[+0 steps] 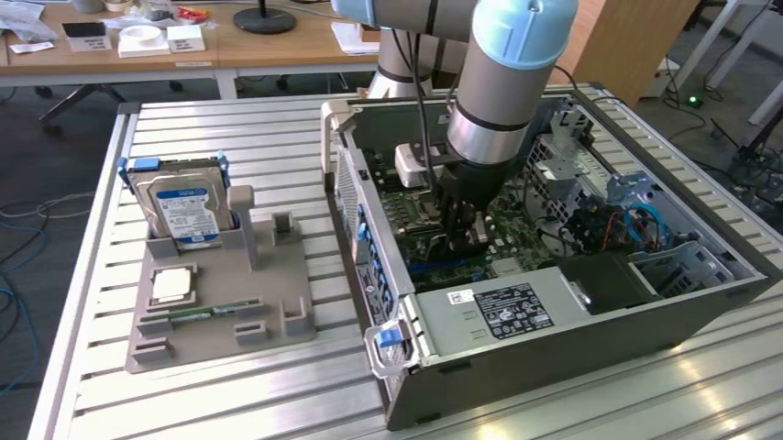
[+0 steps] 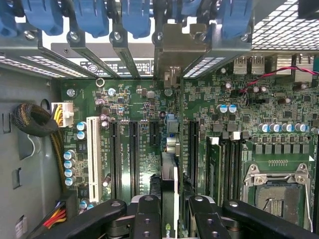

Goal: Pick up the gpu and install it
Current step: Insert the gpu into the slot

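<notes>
One arm: the robot arm (image 1: 496, 82) goes down into the open computer box (image 1: 551, 316).
Pincer: the gripper (image 1: 463, 240) (image 2: 173, 201) is low inside the box, close to the green board (image 2: 134, 99).
Pincer grip: its black fingers (image 2: 147, 219) are pinching the gpu, one on each side.
Gpu: the gpu (image 2: 169, 174) stands on its thin edge between the fingers, over the long black slots of the green board. I cannot tell if it is pushed into a slot.
Gpu end: a silver plate (image 2: 175, 47) in line with the card sits at the back wall of the box, just under the row of blue clips (image 2: 89, 15).
Tray: a grey tray (image 1: 226, 325) lies on the metal table (image 1: 245, 137), on the exterior view's left of the box, well apart from the gripper.
On the tray: a hard drive (image 1: 183, 206) stands upright, a square chip (image 1: 171, 284) lies flat, and a thin green memory stick (image 1: 211, 312) lies near the chip.
</notes>
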`<action>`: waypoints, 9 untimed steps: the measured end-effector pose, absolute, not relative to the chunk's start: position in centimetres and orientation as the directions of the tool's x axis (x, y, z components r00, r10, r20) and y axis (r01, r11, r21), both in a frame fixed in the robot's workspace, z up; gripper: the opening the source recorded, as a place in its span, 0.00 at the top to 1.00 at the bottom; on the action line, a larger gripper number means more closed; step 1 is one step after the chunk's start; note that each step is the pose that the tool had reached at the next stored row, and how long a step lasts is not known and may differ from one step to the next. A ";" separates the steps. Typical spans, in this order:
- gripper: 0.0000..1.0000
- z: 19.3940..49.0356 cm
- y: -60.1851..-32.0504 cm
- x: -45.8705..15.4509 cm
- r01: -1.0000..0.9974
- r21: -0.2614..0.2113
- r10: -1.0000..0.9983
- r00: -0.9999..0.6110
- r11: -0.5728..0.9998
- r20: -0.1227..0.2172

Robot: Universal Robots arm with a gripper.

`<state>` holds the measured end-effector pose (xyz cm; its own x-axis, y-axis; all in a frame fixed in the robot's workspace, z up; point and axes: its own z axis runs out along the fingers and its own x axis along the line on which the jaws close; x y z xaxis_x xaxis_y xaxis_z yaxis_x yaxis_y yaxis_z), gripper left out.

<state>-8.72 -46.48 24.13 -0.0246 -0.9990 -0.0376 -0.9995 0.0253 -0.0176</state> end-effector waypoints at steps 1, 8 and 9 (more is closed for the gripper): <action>0.74 24.1 -46.5 -8.7 -1.000 -0.018 -0.999 -0.025 0.025 -0.037; 0.74 23.9 -46.5 -8.7 -1.000 -0.018 -0.999 -0.025 0.025 -0.038; 0.74 23.9 -46.5 -8.7 -1.000 -0.018 -0.999 -0.024 0.025 -0.037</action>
<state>-8.73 -46.48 23.92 -0.0245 -0.9990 -0.0374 -0.9995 0.0251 -0.0176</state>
